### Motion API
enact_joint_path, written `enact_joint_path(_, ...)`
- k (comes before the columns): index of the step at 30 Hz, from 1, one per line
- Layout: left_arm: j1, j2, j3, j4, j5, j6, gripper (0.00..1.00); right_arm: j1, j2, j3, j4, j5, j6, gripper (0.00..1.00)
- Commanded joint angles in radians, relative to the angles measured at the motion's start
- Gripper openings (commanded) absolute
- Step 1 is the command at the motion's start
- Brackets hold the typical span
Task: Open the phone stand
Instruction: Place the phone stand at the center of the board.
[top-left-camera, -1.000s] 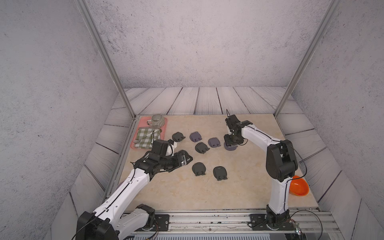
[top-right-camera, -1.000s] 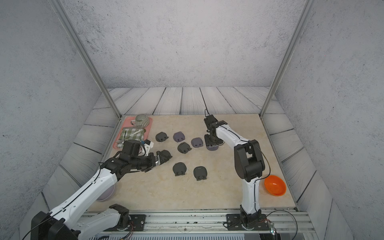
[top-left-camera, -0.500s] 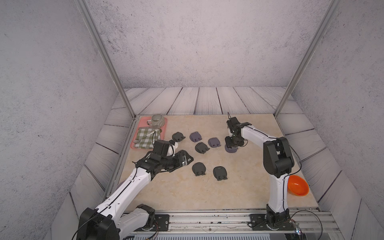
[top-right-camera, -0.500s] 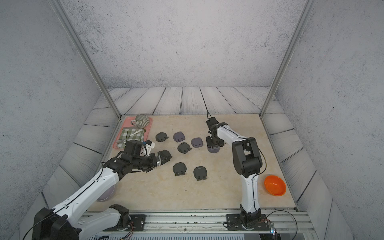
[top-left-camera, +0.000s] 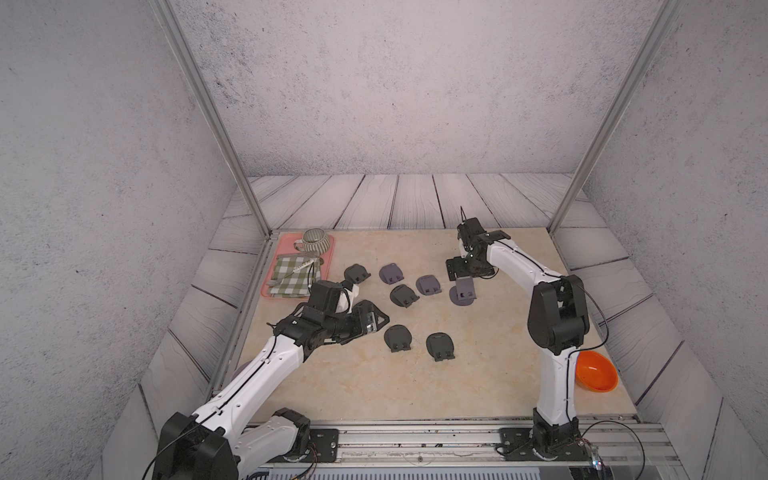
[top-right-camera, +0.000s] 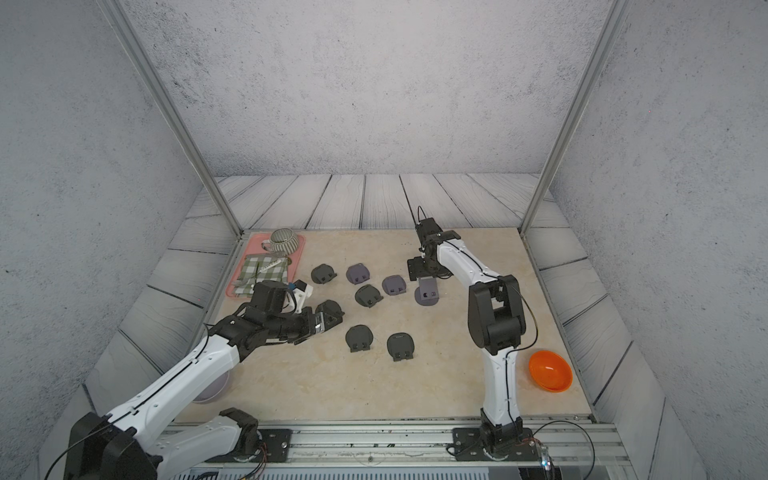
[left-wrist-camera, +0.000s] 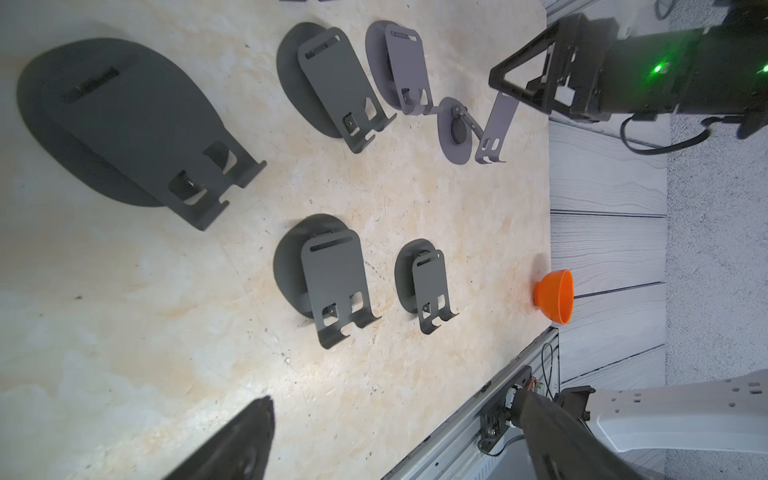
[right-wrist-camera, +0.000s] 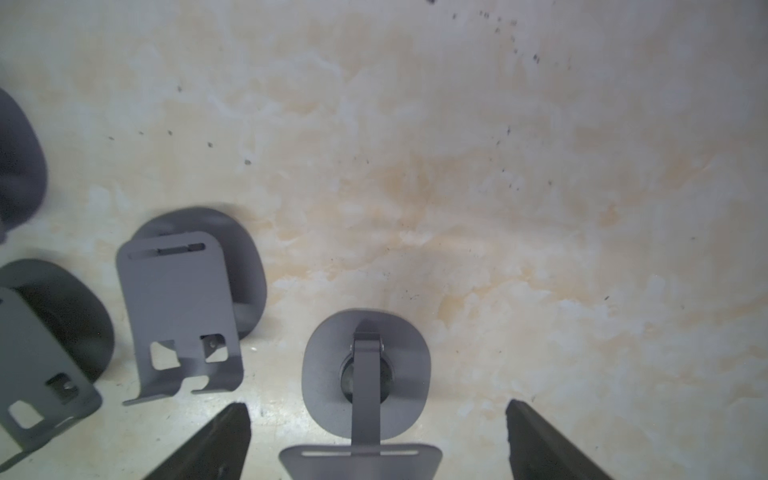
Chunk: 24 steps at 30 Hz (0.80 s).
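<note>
Remote console, both arms at the table (top-left-camera: 374, 386). On the outer side of the left gripper (top-left-camera: 372, 318), a pink tray (top-left-camera: 329, 266) carries a striped mug (top-left-camera: 316, 242) and a checked cloth (top-left-camera: 295, 276). What may be a spoon (top-left-camera: 302, 264) lies on the cloth, too small for me to be sure. The left gripper hangs over the table, fingers spread wide, grasping nothing. A folded dark stand (left-wrist-camera: 124, 124) lies just beside it, and more folded stands (top-left-camera: 440, 345) lie flat between the two grippers.

Directly beneath the right gripper (right-wrist-camera: 376, 411) stands the phone stand (right-wrist-camera: 365, 365), opened, its plate raised on its arm above the round base. That gripper's fingers (right-wrist-camera: 220, 440) are spread to either side of the plate, clear of it, holding nothing. Well apart, on its outer side, an orange bowl (top-left-camera: 595, 371) sits at the table's edge.
</note>
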<state>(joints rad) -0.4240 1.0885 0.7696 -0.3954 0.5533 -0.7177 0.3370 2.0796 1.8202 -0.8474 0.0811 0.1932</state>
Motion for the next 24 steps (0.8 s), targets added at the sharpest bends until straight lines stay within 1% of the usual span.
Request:
enact_joint_path(1,-0.009,0.004,-0.004,0.017,-0.002,0.018,0.98,-0.001,0.017,0.077,-0.067,-0.003,-0.020,0.99)
enact_joint_path(9,-0.009,0.001,-0.010,0.012,-0.003,0.018,0.98,0.015,0.058,0.223,-0.123,-0.048,-0.029,1.00)
enact_joint_path(13,-0.009,0.008,-0.004,0.010,-0.001,0.018,0.98,0.036,0.083,0.274,-0.136,-0.065,-0.020,0.98)
enact_joint_path(20,-0.009,0.014,0.007,-0.003,-0.004,0.026,0.98,0.094,0.120,0.312,-0.137,-0.069,-0.009,0.96)
enact_joint_path(24,-0.009,0.012,0.002,-0.008,-0.005,0.028,0.98,0.131,0.147,0.321,-0.134,-0.066,-0.005,0.93)
